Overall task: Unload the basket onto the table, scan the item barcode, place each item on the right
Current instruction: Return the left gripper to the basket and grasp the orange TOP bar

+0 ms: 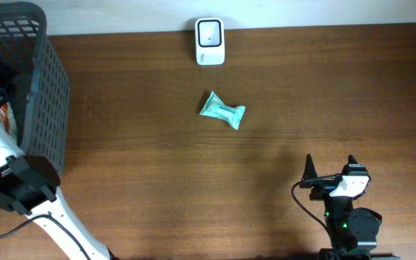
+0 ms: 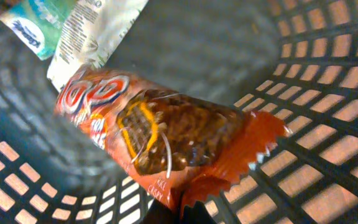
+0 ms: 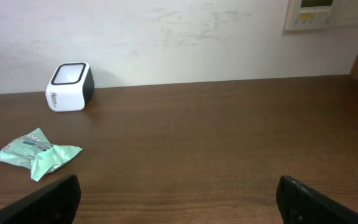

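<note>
Snack packet [image 2: 166, 137], orange wrapper, small print reads "CRISPY".

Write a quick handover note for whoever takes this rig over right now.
Left gripper: shut on the end of the orange snack packet, inside the basket.
Right gripper: open, empty, near right of the table.
The scanner stands at the far edge; a teal packet lies in front of it.
Done: packet gripped. To do: lift it out, show its barcode to the scanner.
</note>
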{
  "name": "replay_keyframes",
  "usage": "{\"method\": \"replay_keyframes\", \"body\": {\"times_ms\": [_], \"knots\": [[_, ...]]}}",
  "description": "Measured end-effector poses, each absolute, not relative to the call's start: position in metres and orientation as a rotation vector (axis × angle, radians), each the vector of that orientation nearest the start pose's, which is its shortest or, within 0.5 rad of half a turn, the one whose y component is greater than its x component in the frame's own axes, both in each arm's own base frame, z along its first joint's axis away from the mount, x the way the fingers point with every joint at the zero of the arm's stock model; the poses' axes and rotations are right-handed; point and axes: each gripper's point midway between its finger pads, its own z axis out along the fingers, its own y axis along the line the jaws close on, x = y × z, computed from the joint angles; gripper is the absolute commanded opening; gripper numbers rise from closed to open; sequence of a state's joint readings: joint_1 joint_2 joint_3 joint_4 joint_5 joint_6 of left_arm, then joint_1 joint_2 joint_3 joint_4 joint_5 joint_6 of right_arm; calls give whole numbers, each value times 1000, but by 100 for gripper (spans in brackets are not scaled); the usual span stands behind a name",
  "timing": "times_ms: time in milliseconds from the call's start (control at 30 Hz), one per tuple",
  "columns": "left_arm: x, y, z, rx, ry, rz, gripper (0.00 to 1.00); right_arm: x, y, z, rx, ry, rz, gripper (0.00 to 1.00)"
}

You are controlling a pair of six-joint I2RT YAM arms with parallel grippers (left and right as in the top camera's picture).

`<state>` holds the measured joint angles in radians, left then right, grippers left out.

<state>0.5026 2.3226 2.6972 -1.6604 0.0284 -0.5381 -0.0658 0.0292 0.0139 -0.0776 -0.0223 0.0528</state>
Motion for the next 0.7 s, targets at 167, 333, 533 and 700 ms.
{"method": "replay_keyframes", "body": {"times_ms": [167,333,533,700], "knots": [[426,227,265,-1331,2344,-58,0,247,-12,155,82,1662,9,99],[424,222,328,-1219,2177,-87,0,247,-12,155,82,1662,9,99],[403,177,425,-941,2014,-245,0,247,-12,155,81,1662,9,99],[401,126,464,-634,1998,-414,0,247,-12,155,81,1662,9,99]]}}
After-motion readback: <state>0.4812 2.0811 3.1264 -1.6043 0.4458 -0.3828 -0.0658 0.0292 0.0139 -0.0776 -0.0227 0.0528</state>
